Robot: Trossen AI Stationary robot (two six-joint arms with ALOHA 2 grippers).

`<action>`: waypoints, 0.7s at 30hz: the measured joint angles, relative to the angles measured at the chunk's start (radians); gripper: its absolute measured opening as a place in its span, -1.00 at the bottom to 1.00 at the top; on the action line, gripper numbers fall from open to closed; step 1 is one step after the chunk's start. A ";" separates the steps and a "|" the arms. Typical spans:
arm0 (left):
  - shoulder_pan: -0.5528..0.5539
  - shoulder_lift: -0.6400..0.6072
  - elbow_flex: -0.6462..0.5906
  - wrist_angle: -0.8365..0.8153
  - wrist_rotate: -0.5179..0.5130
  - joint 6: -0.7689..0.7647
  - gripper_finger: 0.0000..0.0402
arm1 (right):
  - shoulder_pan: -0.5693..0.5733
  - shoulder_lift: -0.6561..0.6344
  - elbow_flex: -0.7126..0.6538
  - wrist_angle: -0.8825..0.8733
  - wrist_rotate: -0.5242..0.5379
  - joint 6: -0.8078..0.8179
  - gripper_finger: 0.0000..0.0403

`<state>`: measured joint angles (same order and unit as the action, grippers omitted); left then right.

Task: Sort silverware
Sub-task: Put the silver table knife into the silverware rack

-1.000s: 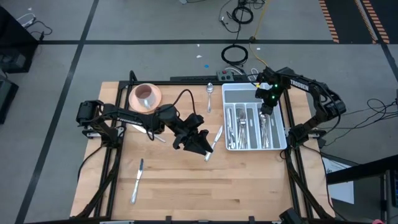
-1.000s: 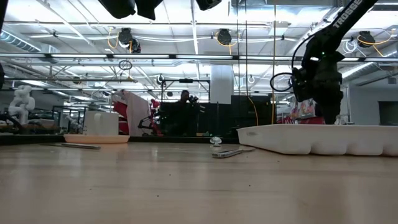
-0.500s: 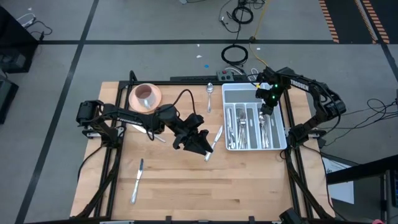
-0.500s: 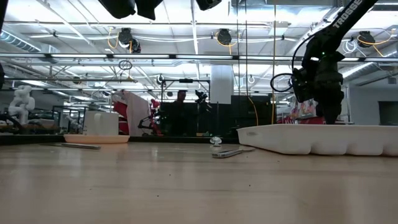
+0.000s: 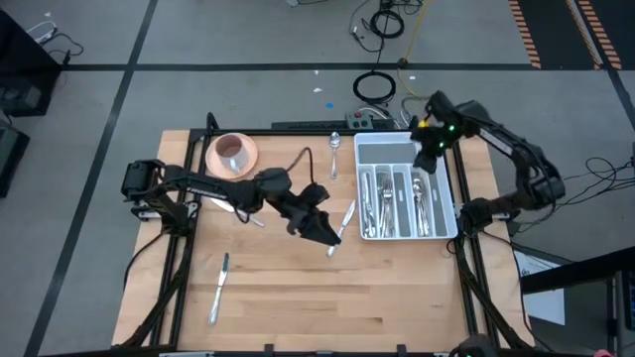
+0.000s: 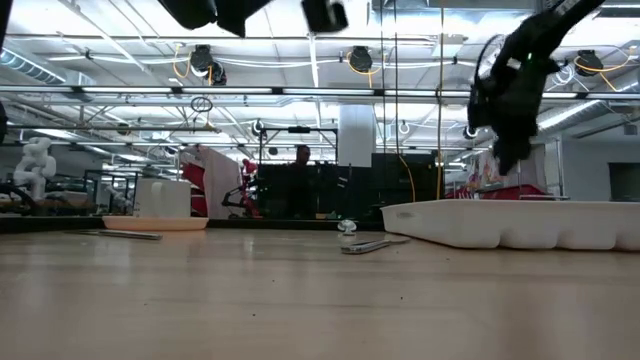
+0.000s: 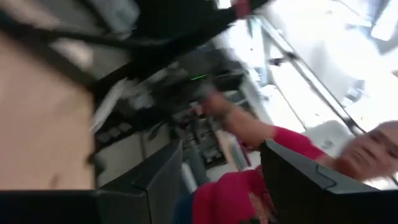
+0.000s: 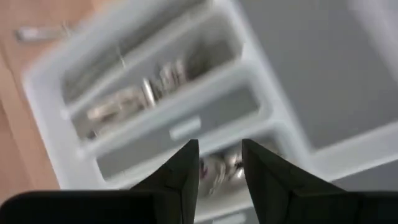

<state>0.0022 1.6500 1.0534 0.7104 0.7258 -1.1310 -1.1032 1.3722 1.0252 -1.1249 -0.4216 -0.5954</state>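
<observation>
The right gripper (image 5: pixel 429 162) hung above the tray (image 5: pixel 448 203), fingers (image 8: pixel 180 169) slightly parted and empty, presumably after a drop. The left gripper (image 5: pixel 325 232), fingers apart, was held level high above the table, a loose piece of silverware (image 5: pixel 346 216) down there likely its next pick.

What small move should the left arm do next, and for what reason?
Probably lower the left claw onto the knife lying well below it on the table. That piece is loose outside the white tray, while the right claw hangs above the tray with nothing between its open fingers.
</observation>
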 joint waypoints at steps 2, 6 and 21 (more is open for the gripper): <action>0.005 0.001 0.000 -0.090 -0.008 -0.007 0.09 | 0.005 -0.051 0.055 -0.002 -0.028 0.013 -0.43; 0.029 0.001 0.000 -0.299 -0.016 0.000 0.09 | 0.037 -0.158 0.177 -0.007 -0.092 0.076 -0.43; -0.071 0.000 -0.001 -1.480 -0.677 0.322 0.09 | 0.216 -0.435 0.297 -0.074 -0.103 0.330 -0.43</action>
<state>-0.0684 1.6499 1.0527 -0.7692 0.0489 -0.8089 -0.8867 0.9371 1.3220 -1.1991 -0.5246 -0.2657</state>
